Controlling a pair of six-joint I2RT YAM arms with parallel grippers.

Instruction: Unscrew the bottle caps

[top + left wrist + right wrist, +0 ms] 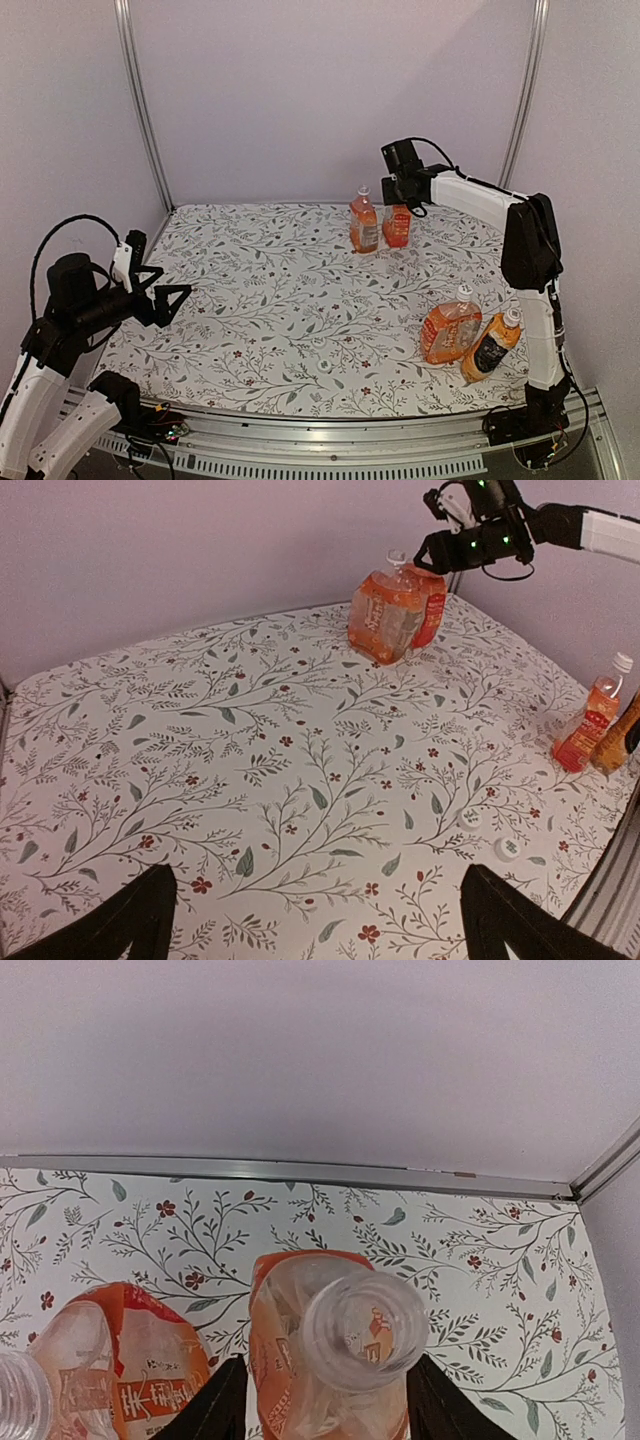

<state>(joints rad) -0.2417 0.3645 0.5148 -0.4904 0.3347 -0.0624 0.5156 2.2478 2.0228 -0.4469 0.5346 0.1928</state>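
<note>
Two bottles of orange liquid stand at the back. The left one (364, 226) has a white cap (364, 190). The right one (397, 226) has no cap; its open mouth (365, 1332) shows between my right gripper's (325, 1400) fingers, which are open around it. Two capped bottles stand at the front right: a clear one (450, 328) with its cap (463, 291), and a dark-labelled one (490, 350) with its cap (512, 316). Two loose white caps (470, 818) (508, 849) lie on the table. My left gripper (168, 290) is open and empty over the table's left edge.
The flower-patterned table (270, 290) is closed in by pale walls at the back and sides, with metal posts (140, 100) in the back corners. The right arm (530, 250) reaches along the right side, beside the two front bottles.
</note>
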